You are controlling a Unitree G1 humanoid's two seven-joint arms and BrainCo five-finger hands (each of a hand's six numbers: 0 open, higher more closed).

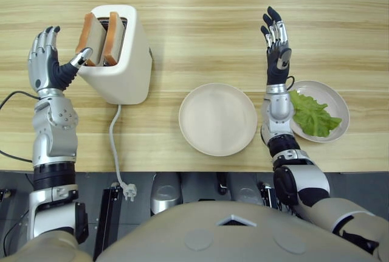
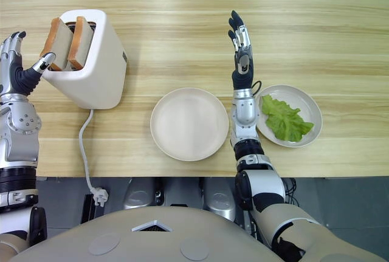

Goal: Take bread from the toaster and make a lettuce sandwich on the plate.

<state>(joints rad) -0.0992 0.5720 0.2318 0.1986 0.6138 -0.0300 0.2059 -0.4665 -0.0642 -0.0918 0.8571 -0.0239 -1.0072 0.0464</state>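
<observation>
Kitchen-like tabletop point(image 1: 243, 6): toaster point(image 1: 130, 61), plate point(image 1: 217, 119).

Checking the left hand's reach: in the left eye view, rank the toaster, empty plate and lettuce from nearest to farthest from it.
1. Toaster, right beside the left hand.
2. Empty plate, in the middle.
3. Lettuce, far right.

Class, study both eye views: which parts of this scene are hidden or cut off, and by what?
1. Bread slices: lower parts hidden inside the toaster, both views.
2. Lettuce plate: left rim covered by the right forearm, both views.
3. Left hand: outer side cut off by the picture's left edge, right eye view.
</observation>
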